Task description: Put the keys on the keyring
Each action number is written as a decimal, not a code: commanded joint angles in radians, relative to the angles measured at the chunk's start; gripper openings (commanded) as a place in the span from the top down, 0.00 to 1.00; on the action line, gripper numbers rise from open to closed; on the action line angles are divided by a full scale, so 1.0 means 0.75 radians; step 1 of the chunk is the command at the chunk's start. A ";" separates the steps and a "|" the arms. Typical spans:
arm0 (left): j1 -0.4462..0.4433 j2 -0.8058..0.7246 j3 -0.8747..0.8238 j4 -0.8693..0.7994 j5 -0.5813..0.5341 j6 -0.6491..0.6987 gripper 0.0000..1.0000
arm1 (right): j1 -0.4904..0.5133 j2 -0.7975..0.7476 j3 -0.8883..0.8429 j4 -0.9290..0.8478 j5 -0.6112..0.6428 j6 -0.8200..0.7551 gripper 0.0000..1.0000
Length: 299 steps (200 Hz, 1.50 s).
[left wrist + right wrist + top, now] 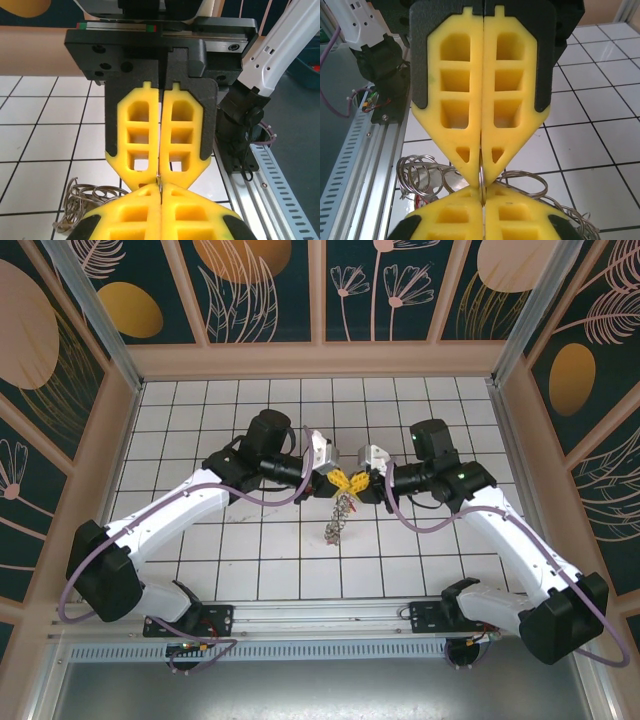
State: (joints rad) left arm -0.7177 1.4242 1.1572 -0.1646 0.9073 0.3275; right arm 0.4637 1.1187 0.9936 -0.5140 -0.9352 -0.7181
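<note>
Here's the surface [200, 550]: white square tiles ruled by thin dark lines, glossy enough to catch the light, with tan edging on the far side and both flanks. Along the near edge runs a slotted aluminium rail [330, 615]. Out in the middle, the keyring [335, 525], a tangle of silvery wire loops, hangs from the gripper fingers, its lower coils above the tiles. A speck of red sits among those loops, too small to identify.

No readable text, no labels, no numbers
</note>
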 commanded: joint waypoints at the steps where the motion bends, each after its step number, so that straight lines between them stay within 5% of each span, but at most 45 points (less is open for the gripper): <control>1: 0.021 -0.067 -0.077 0.291 0.143 -0.188 1.00 | -0.030 -0.059 -0.015 0.144 -0.126 0.056 0.85; 43: 0.043 -0.081 -0.215 0.794 0.230 -0.536 1.00 | -0.037 -0.092 -0.078 0.273 -0.181 0.168 0.87; 70: 0.043 -0.077 -0.315 1.127 0.205 -0.750 1.00 | -0.030 -0.087 -0.112 0.353 -0.221 0.223 0.97; 122: 0.039 -0.033 -0.424 1.563 0.086 -1.057 1.00 | 0.010 -0.053 -0.164 0.538 -0.173 0.372 0.91; 165: 0.035 0.001 -0.459 1.726 0.081 -1.157 1.00 | 0.014 -0.038 -0.231 0.683 0.082 0.582 0.78; 204: 0.036 -0.004 -0.489 1.727 0.081 -1.139 1.00 | 0.022 -0.058 -0.273 0.838 0.013 0.684 0.77; 299: 0.036 -0.105 -0.561 1.681 0.034 -1.094 1.00 | -0.023 -0.144 -0.188 0.416 -0.076 0.374 0.70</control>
State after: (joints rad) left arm -0.6857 1.3895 0.7452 0.9981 0.9337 -0.4843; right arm 0.4507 1.0363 0.8360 -0.1333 -0.9436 -0.3649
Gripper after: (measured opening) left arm 0.066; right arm 0.305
